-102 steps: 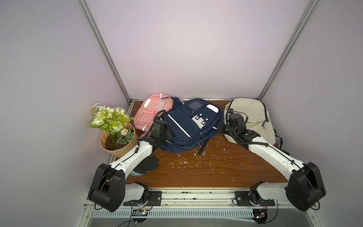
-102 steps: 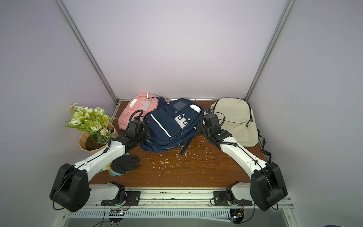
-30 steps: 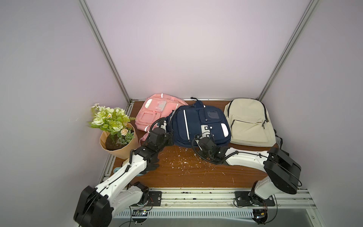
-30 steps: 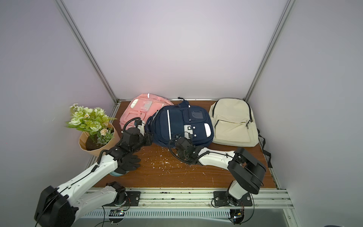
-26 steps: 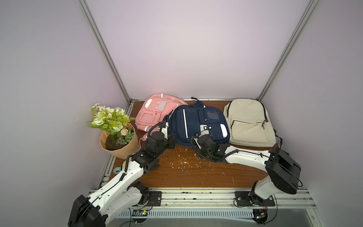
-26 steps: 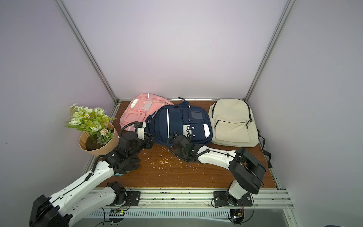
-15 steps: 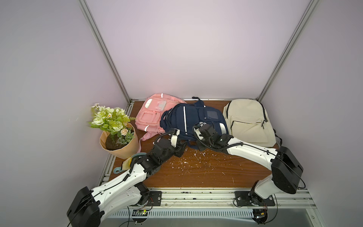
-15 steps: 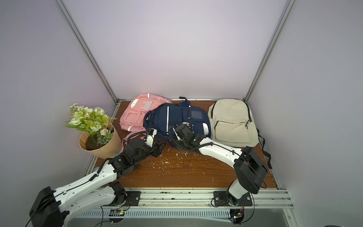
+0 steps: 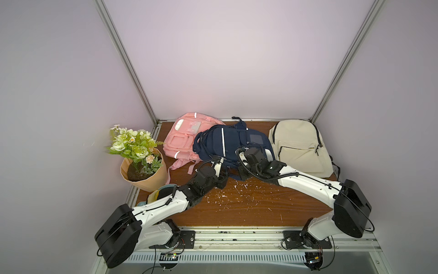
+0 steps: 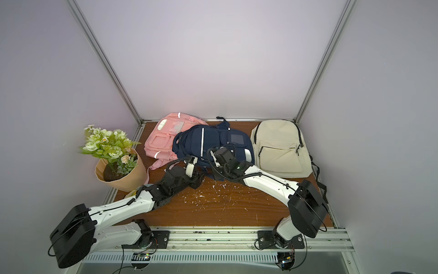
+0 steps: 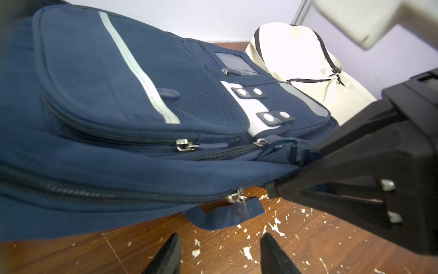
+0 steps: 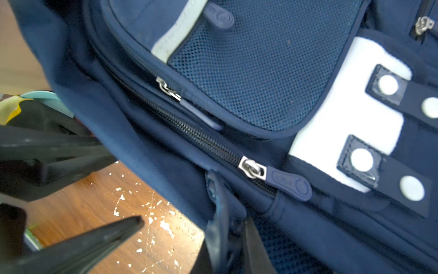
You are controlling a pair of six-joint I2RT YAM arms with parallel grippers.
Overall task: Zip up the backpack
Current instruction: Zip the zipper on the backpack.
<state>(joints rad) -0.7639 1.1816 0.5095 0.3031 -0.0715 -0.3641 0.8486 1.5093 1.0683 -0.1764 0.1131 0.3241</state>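
The navy backpack (image 9: 227, 144) (image 10: 203, 142) lies flat at mid-table, between two other bags. My right gripper (image 9: 241, 174) (image 12: 227, 242) is shut on a fold of fabric at its near edge, beside a mesh side panel. Just past that grip sits a silver zipper slider (image 12: 252, 168) (image 11: 259, 142) with a navy pull tab (image 12: 291, 183). My left gripper (image 9: 222, 180) (image 11: 220, 249) hovers open over the wood just in front of the bag, holding nothing. It points at a lower slider (image 11: 237, 198) that hangs above a webbing loop (image 11: 225, 215).
A pink backpack (image 9: 187, 140) overlaps the navy one on the left; a beige backpack (image 9: 298, 144) lies at the right. A potted flower bunch (image 9: 144, 173) stands at the left edge, with teal and yellow items (image 9: 161, 192) under my left arm. White flecks (image 9: 237, 197) dot the wooden table.
My left arm swung from the bag's left side to its front middle and its jaws opened. The right gripper, still clamped, stayed at about the same spot and the navy bag stayed beside the pink one.
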